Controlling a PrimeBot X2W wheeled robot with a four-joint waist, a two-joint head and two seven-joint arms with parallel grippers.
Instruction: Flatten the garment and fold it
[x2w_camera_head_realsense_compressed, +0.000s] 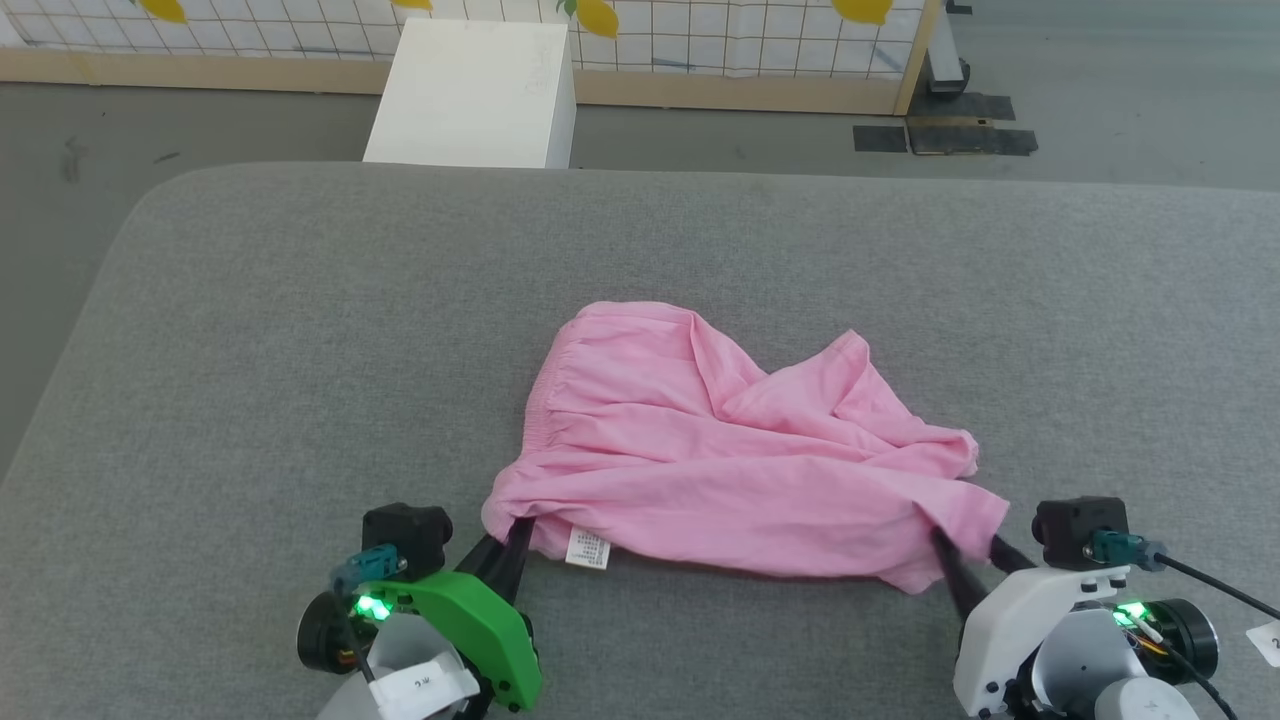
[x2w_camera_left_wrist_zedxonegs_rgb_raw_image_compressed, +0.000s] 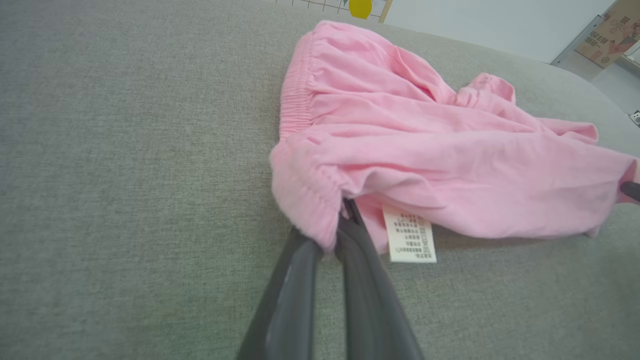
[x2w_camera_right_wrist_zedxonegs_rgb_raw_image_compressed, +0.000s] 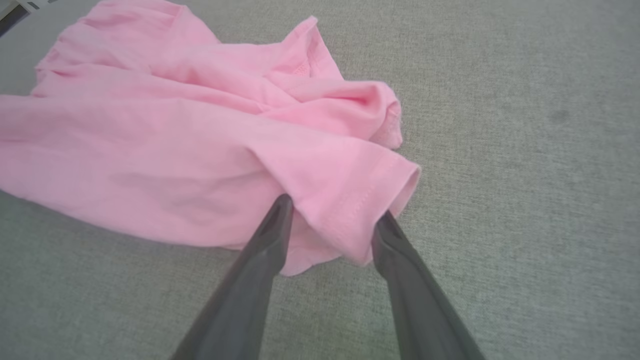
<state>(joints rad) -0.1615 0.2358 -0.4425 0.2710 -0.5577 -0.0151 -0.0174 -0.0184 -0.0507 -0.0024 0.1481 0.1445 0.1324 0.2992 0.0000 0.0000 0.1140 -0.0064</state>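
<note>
The pink shorts lie crumpled on the grey upholstered surface, with their white care label hanging out at the near edge. Take that label as your mark. Just beside it, on the waistband side, your left gripper is pinched tight on the corner of the gathered elastic waistband — you can see pink cloth squeezed between the two dark fingers. The waistband runs away from the label toward the far side. Well apart from the label, at the opposite end of the shorts, your right gripper has its jaws spread apart. They straddle the stitched leg hem — one finger on each side and cloth draped between them, not clamped. Between the label and that hem the fabric is creased and folded over itself.
</note>
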